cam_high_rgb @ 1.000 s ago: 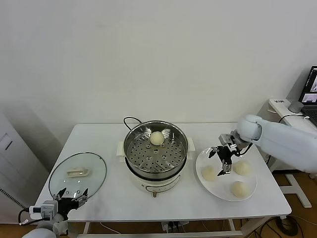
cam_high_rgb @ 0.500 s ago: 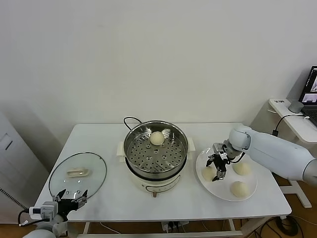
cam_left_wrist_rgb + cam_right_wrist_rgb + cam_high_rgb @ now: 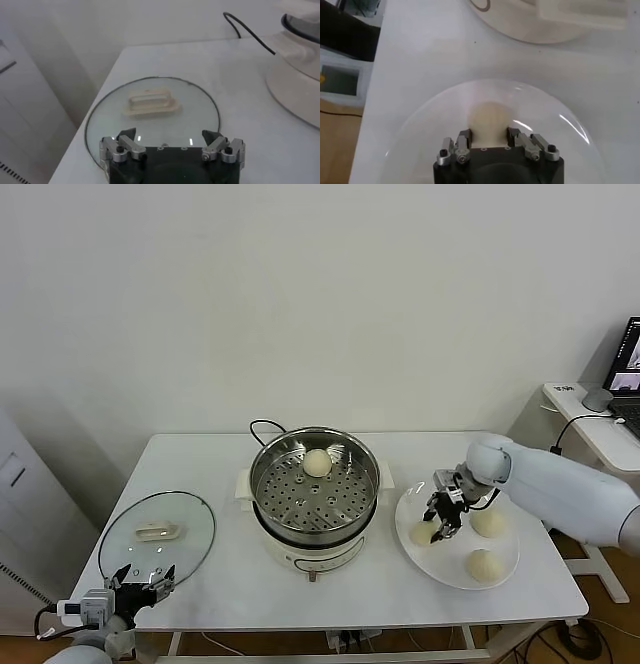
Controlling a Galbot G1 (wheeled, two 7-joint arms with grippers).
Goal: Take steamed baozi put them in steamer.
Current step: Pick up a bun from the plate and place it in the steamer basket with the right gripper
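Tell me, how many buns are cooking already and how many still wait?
One baozi already sits on the perforated tray of the steamer. The right gripper is closing around a second baozi on the white plate, not lifted yet. Two more baozi wait on that plate. The left gripper is parked open near the glass lid.

The head camera looked forward and down from above the near edge of the table [image 3: 220, 584], taking in its whole top and the wall behind. The left wrist camera sat low over the near left corner, close above the glass lid [image 3: 150, 112], facing across it toward the steamer [image 3: 300, 65] base; both of these showed in the head view too. The right wrist camera pointed almost straight down, very near the plate [image 3: 420, 135] by the right edge, which the head view shared.
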